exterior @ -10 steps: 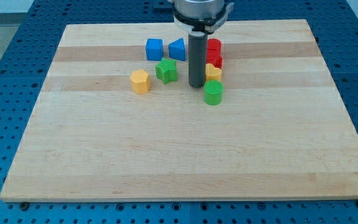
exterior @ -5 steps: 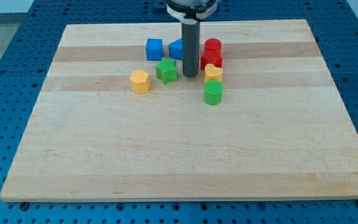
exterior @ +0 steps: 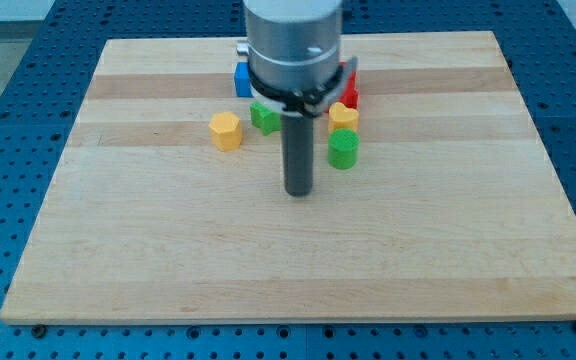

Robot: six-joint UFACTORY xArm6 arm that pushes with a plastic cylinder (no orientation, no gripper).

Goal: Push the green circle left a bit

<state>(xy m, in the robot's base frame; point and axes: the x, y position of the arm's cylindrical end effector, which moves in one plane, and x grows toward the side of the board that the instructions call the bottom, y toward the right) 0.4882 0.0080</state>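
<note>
The green circle (exterior: 343, 149) stands on the wooden board (exterior: 298, 260), right of centre in the upper half. My tip (exterior: 298, 192) rests on the board to the left of and below the green circle, a short gap away, not touching it. The rod and the arm's body rise above it and hide part of the block cluster behind.
A yellow block (exterior: 343, 117) sits just above the green circle, with a red block (exterior: 349, 92) above that. A green block (exterior: 262, 117) and a yellow hexagon (exterior: 225, 130) lie to the left. A blue block (exterior: 241, 80) is partly hidden by the arm.
My tip has moved from between the green star block and the yellow block towards the view's bottom, to the lower left of the green circle. The blocks have not moved.
</note>
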